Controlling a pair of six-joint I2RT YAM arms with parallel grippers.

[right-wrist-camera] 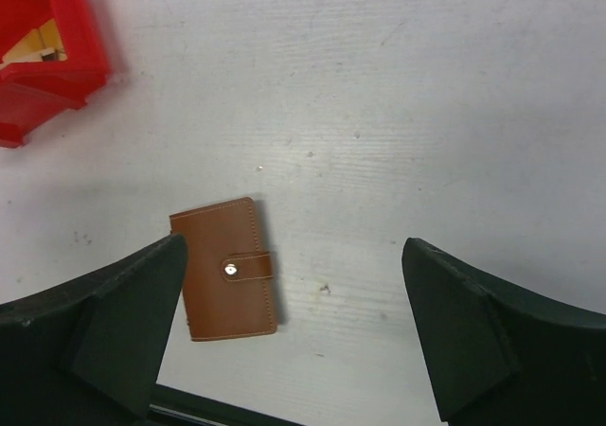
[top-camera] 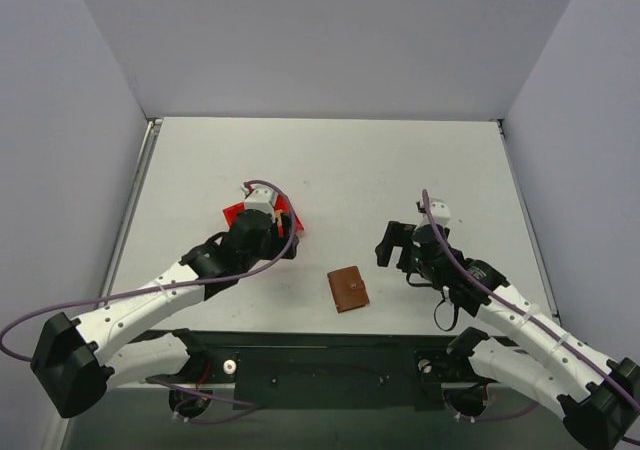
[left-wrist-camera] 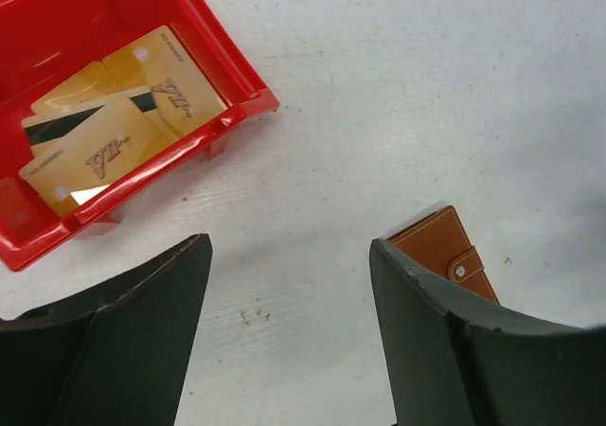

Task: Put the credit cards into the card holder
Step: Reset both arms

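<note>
Several gold-tan credit cards [left-wrist-camera: 104, 133] lie stacked in a red bin [left-wrist-camera: 227, 62], one with a dark stripe. In the right wrist view only a corner of a card [right-wrist-camera: 36, 45] shows inside the bin. The brown card holder [top-camera: 347, 289] lies folded and snapped shut, flat on the table between the two arms. My left gripper [left-wrist-camera: 289, 246] hovers open over bare table, the bin to its upper left and the card holder [left-wrist-camera: 443, 244] partly hidden behind its right finger. My right gripper [right-wrist-camera: 294, 246] is open and holds nothing, with the card holder [right-wrist-camera: 225, 270] beside its left finger.
The red bin [top-camera: 235, 213] sits left of centre, partly hidden under my left wrist. A black mounting rail [top-camera: 330, 355] runs along the table's near edge, just below the card holder. Grey walls close in the table at the back and on both sides.
</note>
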